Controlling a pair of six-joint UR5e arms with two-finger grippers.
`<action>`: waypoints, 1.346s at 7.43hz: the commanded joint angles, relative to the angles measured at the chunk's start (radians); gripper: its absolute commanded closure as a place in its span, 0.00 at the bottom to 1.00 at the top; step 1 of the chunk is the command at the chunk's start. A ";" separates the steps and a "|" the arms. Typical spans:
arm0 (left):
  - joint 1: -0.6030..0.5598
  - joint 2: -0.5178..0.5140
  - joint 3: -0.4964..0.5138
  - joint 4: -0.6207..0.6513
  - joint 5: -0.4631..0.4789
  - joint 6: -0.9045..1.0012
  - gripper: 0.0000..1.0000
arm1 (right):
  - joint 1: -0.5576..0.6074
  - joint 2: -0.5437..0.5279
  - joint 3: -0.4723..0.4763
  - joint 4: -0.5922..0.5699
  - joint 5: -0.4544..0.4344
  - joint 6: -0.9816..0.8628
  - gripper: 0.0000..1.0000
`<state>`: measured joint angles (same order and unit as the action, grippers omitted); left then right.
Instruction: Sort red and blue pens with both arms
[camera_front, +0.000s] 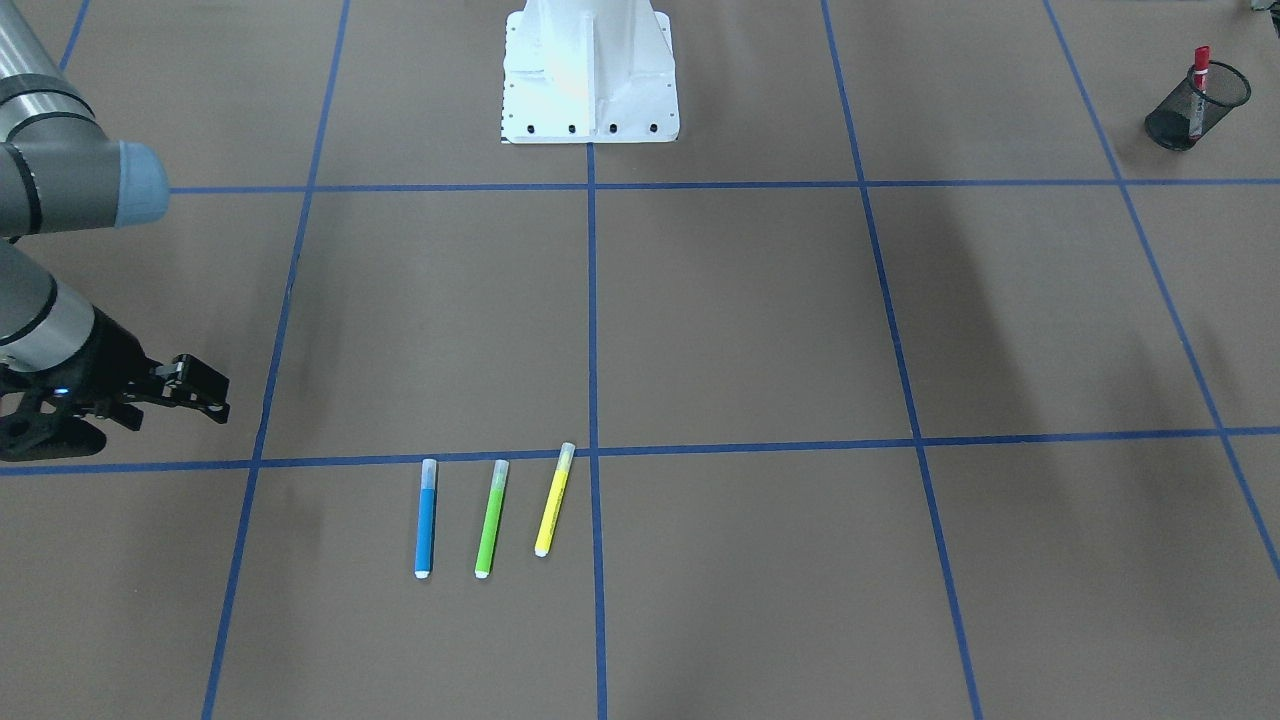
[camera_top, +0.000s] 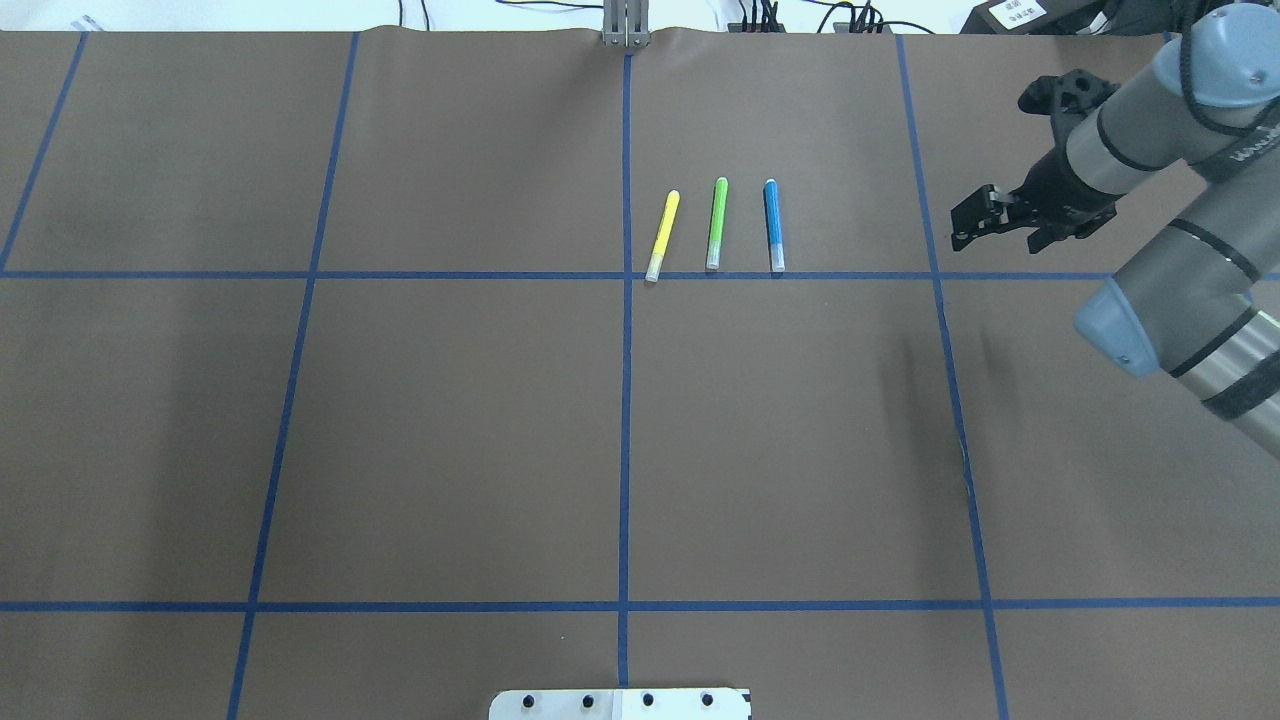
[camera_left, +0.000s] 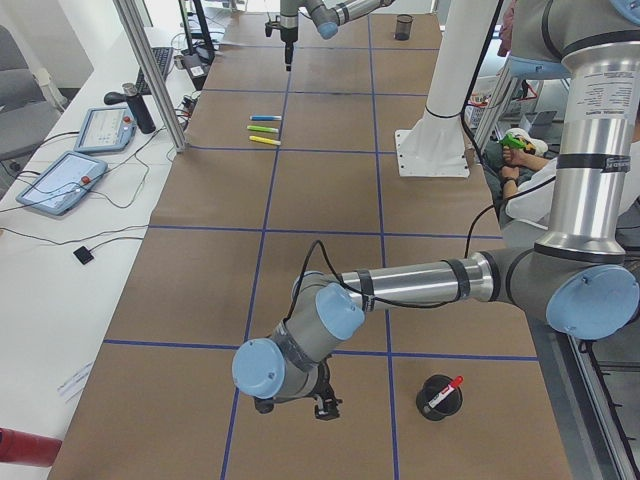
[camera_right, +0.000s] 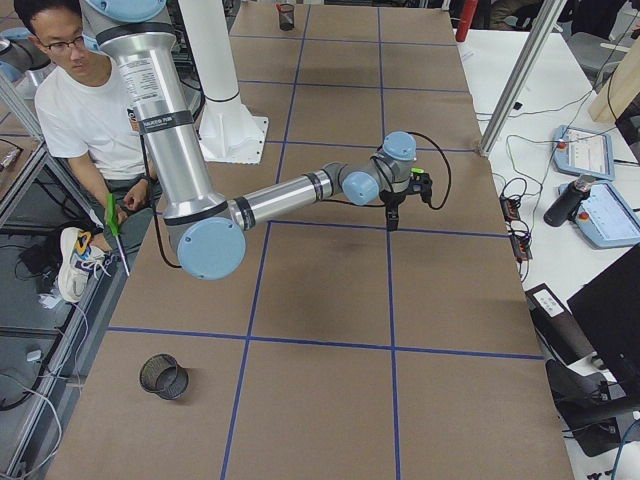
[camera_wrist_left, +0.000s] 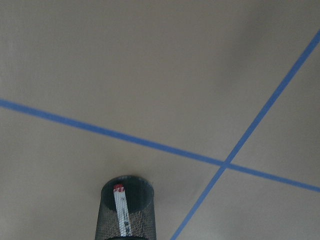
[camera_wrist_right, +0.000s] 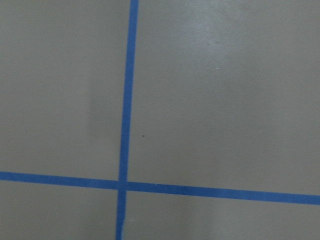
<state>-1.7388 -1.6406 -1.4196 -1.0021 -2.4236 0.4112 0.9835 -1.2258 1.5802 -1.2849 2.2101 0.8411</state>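
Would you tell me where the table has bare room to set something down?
Crowded: the far row of blue pen, green marker, yellow marker, right gripper beside. Bare: the squares between that row and the robot base, and the overhead view's left half.

Overhead looks down from behind robot base (camera_top: 620, 703); front camera faces it (blue marker (camera_top: 774, 225) shared, mirrored); wrist cameras near tabletop (camera_wrist_left: 150, 75).

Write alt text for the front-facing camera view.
A blue marker, green marker and yellow marker lie side by side on a brown table taped into squares. The right gripper hovers at the view's left edge; a red-capped pen stands in a mesh cup at upper right.
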 joint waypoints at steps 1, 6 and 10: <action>0.004 -0.039 0.001 -0.145 -0.049 -0.006 0.00 | -0.070 0.066 -0.022 -0.001 -0.050 0.064 0.02; 0.005 -0.051 -0.051 -0.190 -0.077 -0.021 0.00 | -0.163 0.190 -0.101 0.001 -0.110 0.176 0.03; 0.007 -0.056 -0.052 -0.194 -0.080 -0.046 0.00 | -0.169 0.213 -0.138 0.001 -0.113 0.173 0.11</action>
<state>-1.7320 -1.6954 -1.4708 -1.1958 -2.5029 0.3731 0.8178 -1.0301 1.4590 -1.2844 2.0983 1.0137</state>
